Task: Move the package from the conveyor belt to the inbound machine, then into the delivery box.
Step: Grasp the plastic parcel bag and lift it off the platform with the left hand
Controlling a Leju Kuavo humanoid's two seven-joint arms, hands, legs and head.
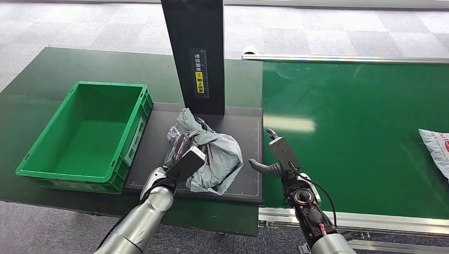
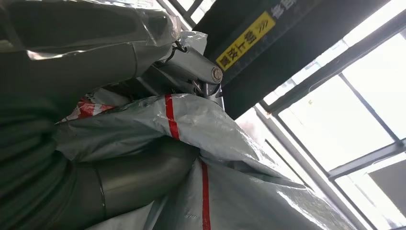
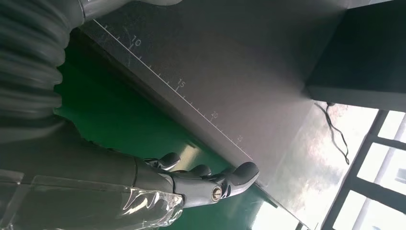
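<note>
A crumpled grey package (image 1: pixel 214 153) with red stripes lies on the inbound machine's dark plate (image 1: pixel 244 129), just in front of its black column (image 1: pixel 195 47). My left hand (image 1: pixel 181 165) reaches onto the package's near left side. In the left wrist view the left hand (image 2: pixel 95 62) has its fingers above and its thumb below a fold of the package (image 2: pixel 230 143), gripping it. My right hand (image 1: pixel 278 156) hovers with fingers apart at the plate's right edge, beside the conveyor belt (image 1: pixel 360 116). The right hand (image 3: pixel 191 184) holds nothing.
An empty green delivery box (image 1: pixel 135 124) stands left of the plate on the dark green table. A second grey package (image 1: pixel 437 148) lies at the belt's far right edge. The belt's metal rail runs along the near side.
</note>
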